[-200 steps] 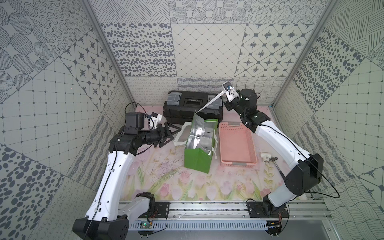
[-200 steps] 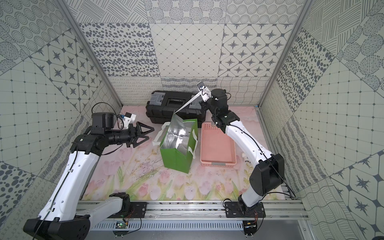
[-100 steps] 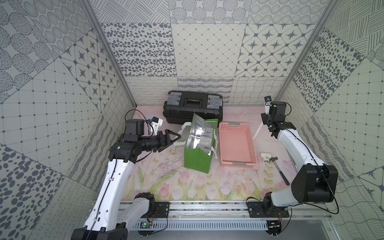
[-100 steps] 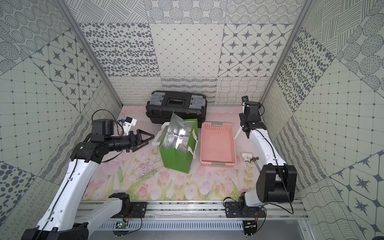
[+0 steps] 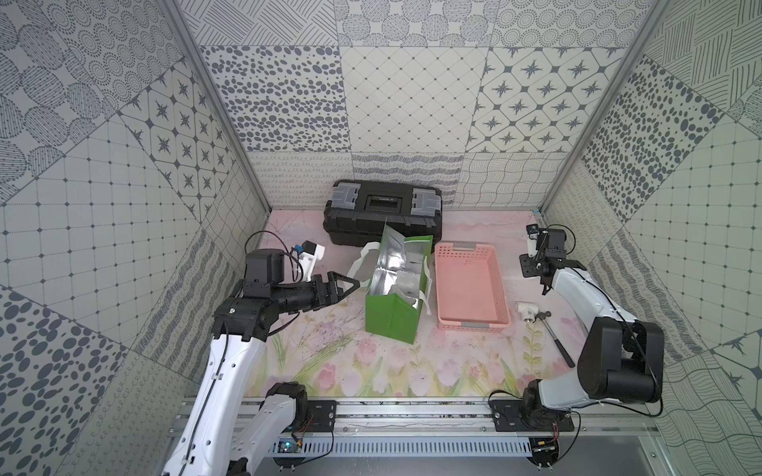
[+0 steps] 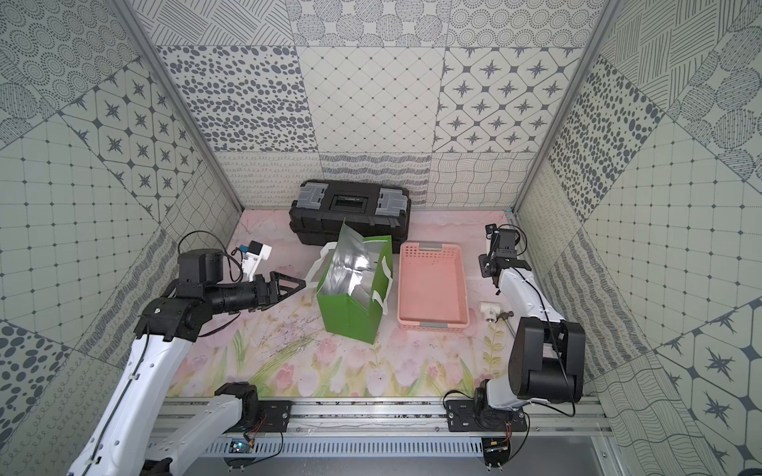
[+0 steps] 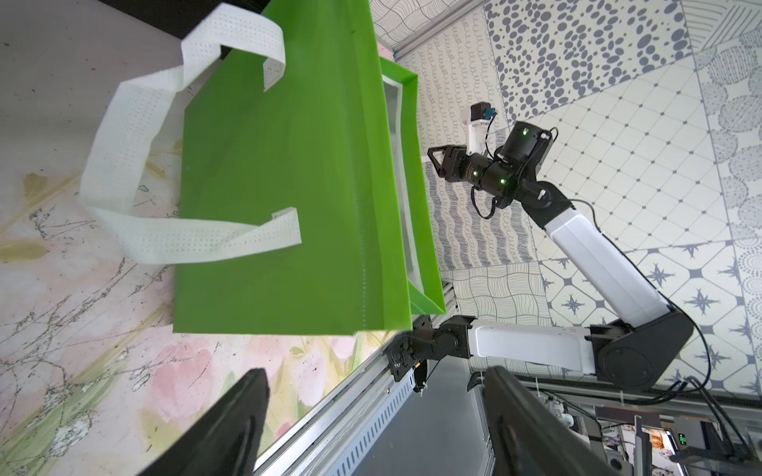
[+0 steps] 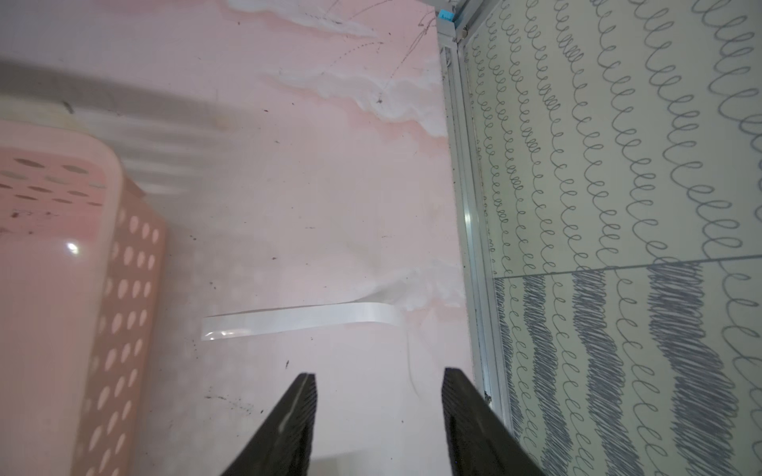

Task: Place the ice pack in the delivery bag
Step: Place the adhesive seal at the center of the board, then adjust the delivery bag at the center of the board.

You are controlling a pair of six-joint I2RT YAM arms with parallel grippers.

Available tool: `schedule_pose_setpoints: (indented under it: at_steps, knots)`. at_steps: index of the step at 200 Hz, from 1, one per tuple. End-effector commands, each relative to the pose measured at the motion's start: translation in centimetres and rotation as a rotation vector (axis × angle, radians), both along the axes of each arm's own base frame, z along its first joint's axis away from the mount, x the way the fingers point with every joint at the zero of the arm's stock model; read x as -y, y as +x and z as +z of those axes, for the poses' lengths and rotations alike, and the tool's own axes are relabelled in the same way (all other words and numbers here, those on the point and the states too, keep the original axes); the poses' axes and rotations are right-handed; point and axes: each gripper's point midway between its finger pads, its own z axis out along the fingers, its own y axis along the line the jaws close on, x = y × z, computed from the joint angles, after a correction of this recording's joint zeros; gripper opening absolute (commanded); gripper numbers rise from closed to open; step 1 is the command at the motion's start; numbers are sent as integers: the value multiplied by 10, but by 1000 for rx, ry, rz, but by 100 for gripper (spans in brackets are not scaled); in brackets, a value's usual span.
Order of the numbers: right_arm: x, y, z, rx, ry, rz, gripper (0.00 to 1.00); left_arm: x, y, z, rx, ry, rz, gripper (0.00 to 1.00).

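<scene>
delivery bag (image 5: pixel 391 317) centre frame, mouth up for loading. left gripper (image 5: pixel 352 286) gapes beside it; right gripper (image 5: pixel 535 275) spread, empty.

Walls (image 5: pixel 412 103) of grey-on-white patterned panels enclose the table (image 5: pixel 330 362), printed with pink tulips. Metal posts (image 5: pixel 218 103) mark the back corners; the light is even.

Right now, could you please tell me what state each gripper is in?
Left gripper: open, holding nothing, beside the delivery bag.
Right gripper: open, holding nothing; a white strip lies on the table ahead of it.
</scene>
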Motion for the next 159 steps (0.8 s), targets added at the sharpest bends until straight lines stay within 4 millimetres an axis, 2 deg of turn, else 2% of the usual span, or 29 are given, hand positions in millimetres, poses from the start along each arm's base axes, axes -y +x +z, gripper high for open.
schedule_pose_setpoints:
  at_steps: [1,14,30,53,64,80,95,111,138,159]
  knots:
    - [-33,8,68,164,40,146,84,7,-38,-7,149,38,-95,89]
    - [-49,6,89,189,33,212,96,5,-40,-14,180,40,-68,91]
    - [-75,6,108,215,55,305,99,5,-37,-25,178,37,-41,91]
    - [-162,-2,120,242,176,655,99,12,-31,-47,159,58,-42,89]
    - [-200,-7,115,233,274,816,99,19,-28,-55,171,73,-59,88]
    - [-239,-11,104,213,387,1006,99,30,-22,-64,201,93,-75,88]
    - [-258,1,96,224,421,1073,99,41,-16,-72,247,117,-105,88]
    - [-276,8,96,242,480,1150,99,48,-6,-81,289,162,-109,88]
    - [-304,4,91,239,545,1291,99,48,17,-96,328,260,-68,84]
    - [-319,3,87,231,574,1364,99,48,29,-100,373,290,-53,82]
